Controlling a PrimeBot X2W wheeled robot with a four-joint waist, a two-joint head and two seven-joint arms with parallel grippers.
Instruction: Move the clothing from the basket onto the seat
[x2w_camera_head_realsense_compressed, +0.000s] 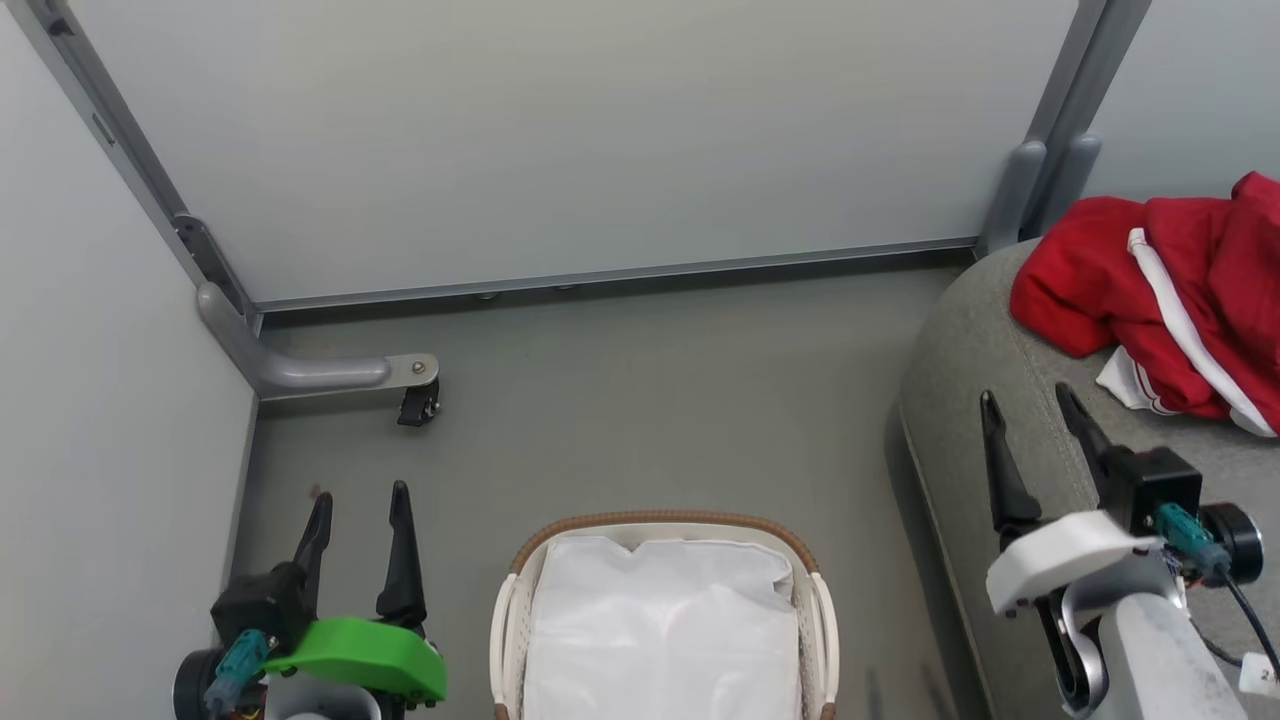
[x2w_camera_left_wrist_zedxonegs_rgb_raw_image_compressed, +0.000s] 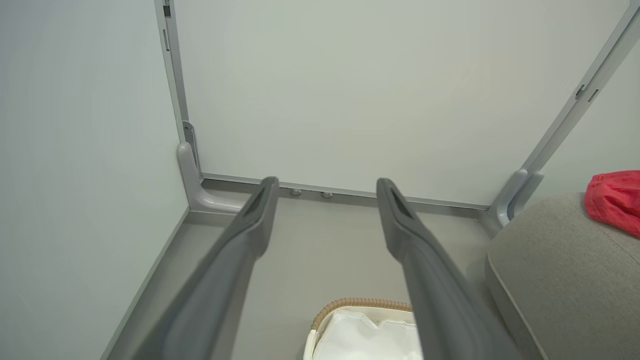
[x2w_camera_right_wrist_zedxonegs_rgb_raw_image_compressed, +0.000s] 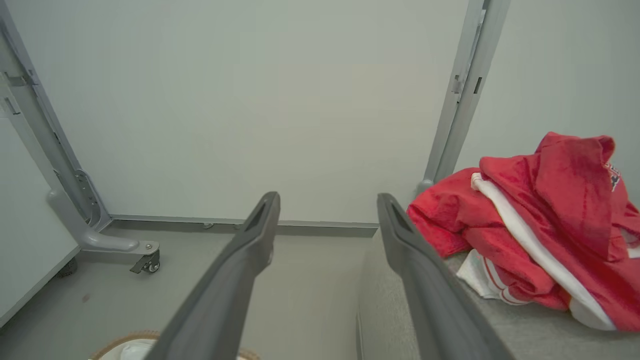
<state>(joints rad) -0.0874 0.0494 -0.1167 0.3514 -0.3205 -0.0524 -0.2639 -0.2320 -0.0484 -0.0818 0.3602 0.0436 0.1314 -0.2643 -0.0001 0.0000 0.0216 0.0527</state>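
Left gripper (x2w_camera_head_realsense_compressed: 360, 492) and right gripper (x2w_camera_head_realsense_compressed: 1025, 393), two-fingered, are held wide apart, empty. Bright red, white-banded thin clothing (x2w_camera_head_realsense_compressed: 1170, 290) is heaped on the large grey upholstered seat (x2w_camera_head_realsense_compressed: 980, 330); the small oval white plastic basket (x2w_camera_head_realsense_compressed: 660, 520) should be checked for leftovers under its white cloth liner (x2w_camera_head_realsense_compressed: 660, 620).

Left gripper (x2w_camera_head_realsense_compressed: 360, 492): your two long dark fingers (x2w_camera_head_realsense_compressed: 403, 560) taper to points above a bright green cover (x2w_camera_head_realsense_compressed: 365, 655).
Right gripper (x2w_camera_head_realsense_compressed: 1026, 393): the same dark fingers, with a white cover (x2w_camera_head_realsense_compressed: 1060, 555).
Cables: left teal plug (x2w_camera_head_realsense_compressed: 238, 668) and right teal plug (x2w_camera_head_realsense_compressed: 1187, 537).
Right forearm (x2w_camera_head_realsense_compressed: 1160, 660): pale grey tube.
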